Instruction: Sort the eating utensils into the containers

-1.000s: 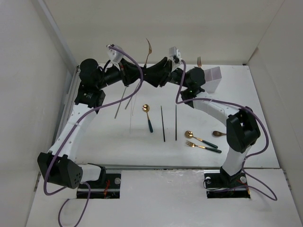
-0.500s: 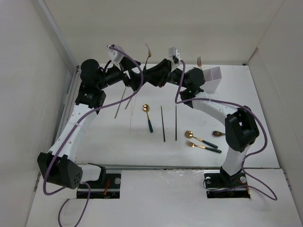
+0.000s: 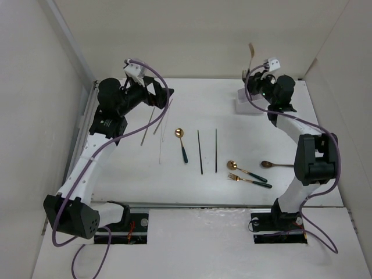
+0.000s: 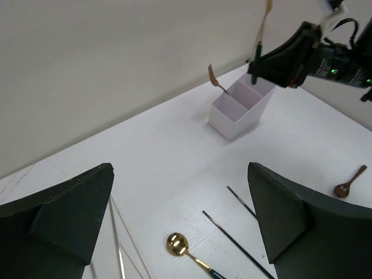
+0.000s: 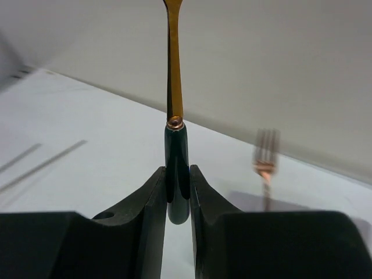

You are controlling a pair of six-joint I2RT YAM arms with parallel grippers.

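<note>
One gold utensil (image 5: 173, 70) stands upright, its dark green handle pinched by the right gripper (image 5: 177, 195) above the white holder (image 4: 235, 113) at the far right of the table (image 3: 145, 174). The left gripper (image 4: 183, 203) hangs wide open, well apart.

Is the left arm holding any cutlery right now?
No: on the left arm, the jaws stand wide open with nothing gripped between them.
</note>
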